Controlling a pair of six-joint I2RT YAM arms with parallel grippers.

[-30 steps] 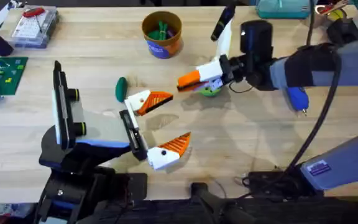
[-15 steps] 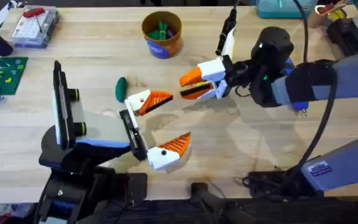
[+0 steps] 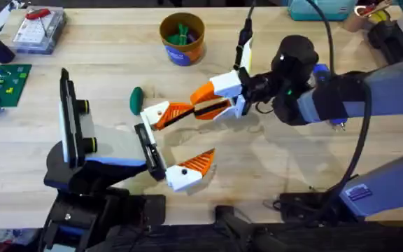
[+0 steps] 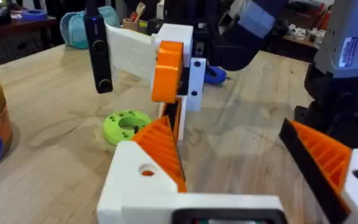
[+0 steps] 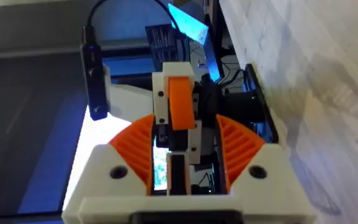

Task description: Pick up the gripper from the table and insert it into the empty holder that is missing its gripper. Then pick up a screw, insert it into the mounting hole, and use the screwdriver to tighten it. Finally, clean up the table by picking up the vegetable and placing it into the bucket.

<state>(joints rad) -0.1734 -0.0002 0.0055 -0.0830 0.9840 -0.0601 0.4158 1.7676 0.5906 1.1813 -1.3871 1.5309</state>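
Overhead: the right gripper (image 3: pixel 193 105) reaches in from the right, its orange fingers rolled one above the other and partly apart. Their tips are at the ribbed orange tip of the gripper (image 3: pixel 165 113), which sits at the far end of the holder (image 3: pixel 147 148). Whether that piece is seated in the bracket or merely lies against it, I cannot tell. The left gripper (image 3: pixel 201 130) is spread wide and grasps nothing. A green vegetable (image 3: pixel 137 100) lies on the table (image 3: pixel 103 63) just beside the piece, and the bucket (image 3: pixel 182 38) stands well behind. The stickers on the right arm and the bucket's blue band carry marks too small to read.

Left wrist: the piece's white base shows a bare mounting hole. The right gripper hangs just beyond its tip, and a green ring (image 4: pixel 126 124) lies on the wood beneath. The label on the arm behind is unreadable.

Right wrist: the piece's orange front stands centred in the gap between the two pads, which are partly apart. I judge that the grip should close squarely on the ribbed flanks. The piece should stay in line with the bracket as it is pressed home, with the hole left clear for the screw. A blue label behind is illegible.
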